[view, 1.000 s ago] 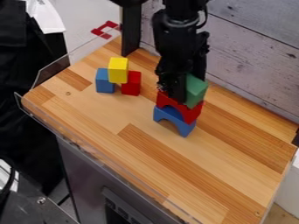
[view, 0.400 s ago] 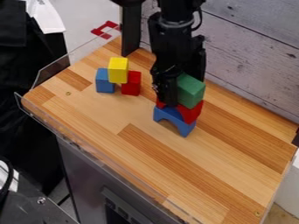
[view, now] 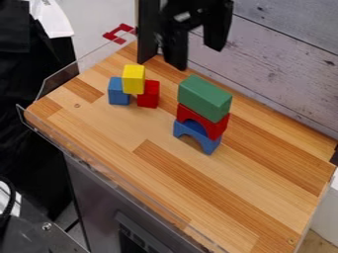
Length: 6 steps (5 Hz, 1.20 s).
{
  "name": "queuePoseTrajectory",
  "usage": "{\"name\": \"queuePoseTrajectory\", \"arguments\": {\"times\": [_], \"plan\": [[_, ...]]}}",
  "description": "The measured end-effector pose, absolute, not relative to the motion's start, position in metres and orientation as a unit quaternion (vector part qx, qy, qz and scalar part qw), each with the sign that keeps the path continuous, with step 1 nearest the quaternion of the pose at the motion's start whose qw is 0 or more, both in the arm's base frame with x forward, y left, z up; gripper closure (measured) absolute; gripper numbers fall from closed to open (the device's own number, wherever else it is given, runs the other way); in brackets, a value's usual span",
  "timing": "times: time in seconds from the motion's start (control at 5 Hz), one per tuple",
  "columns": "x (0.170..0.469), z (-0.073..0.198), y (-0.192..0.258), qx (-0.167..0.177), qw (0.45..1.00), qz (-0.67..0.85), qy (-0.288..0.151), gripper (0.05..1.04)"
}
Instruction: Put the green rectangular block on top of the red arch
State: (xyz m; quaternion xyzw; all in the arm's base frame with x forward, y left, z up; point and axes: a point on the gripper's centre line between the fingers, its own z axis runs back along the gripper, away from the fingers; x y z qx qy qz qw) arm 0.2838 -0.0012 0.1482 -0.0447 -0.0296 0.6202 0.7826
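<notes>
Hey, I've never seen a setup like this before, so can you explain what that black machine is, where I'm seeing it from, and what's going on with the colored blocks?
The black machine is a robot arm that comes in from the top edge. At its end is a gripper with two fingers, which works like a simple hand. You are looking down at a slant, from one fixed camera, onto a wooden tabletop.

Near the middle is a stack: a blue arch at the bottom, a red arch on it, and a green block on top. Farther left, a yellow block sits above a blue block and a red block.

The fingers are apart, holding nothing.
</notes>
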Motion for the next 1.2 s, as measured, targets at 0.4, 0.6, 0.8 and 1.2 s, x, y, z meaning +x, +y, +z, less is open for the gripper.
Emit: {"name": "queuePoseTrajectory", "arguments": {"times": [0.4,0.6,0.8,1.2], "plan": [[0.255,0.138,0.054,-0.069,0.862,0.501,0.009,0.084],[0.254,0.119,0.075,-0.094,0.897,0.432,0.026,0.084],[0.259,0.106,0.083,-0.087,0.919,0.383,0.035,0.084],[0.277,0.114,0.073,-0.032,0.956,0.291,0.007,0.084]]}}
